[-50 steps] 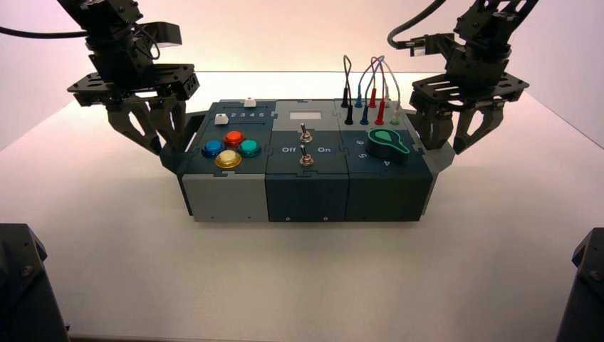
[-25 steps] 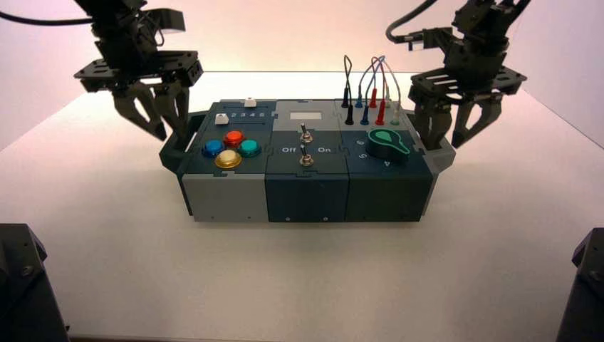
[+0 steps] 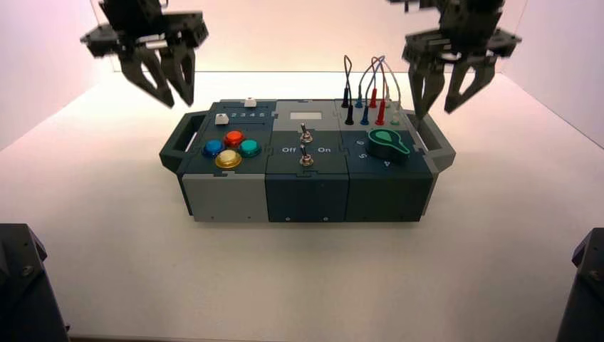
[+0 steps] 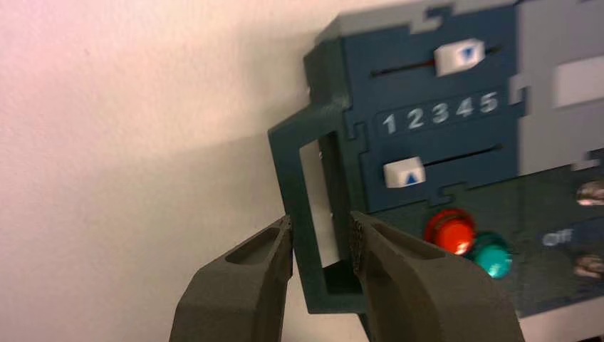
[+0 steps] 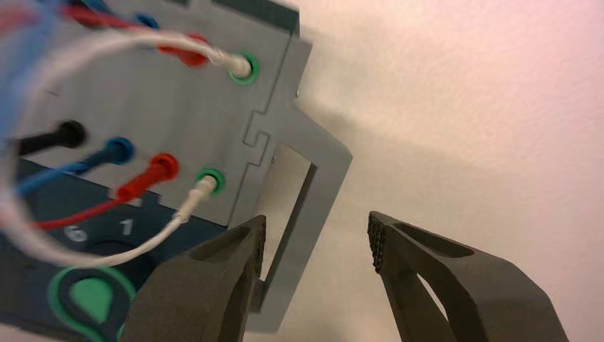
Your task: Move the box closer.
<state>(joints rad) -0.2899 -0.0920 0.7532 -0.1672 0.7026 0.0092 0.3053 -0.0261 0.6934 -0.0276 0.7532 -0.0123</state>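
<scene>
Both grippers, left (image 3: 172, 104) and right (image 3: 433, 114), sit higher, off the box (image 3: 306, 160)'s side handles. Left's jaws stand apart; right's stand wide apart. Both empty.

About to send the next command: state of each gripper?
Left gripper: open, empty, above the left handle.
Right gripper: open, empty, above the right handle.
</scene>
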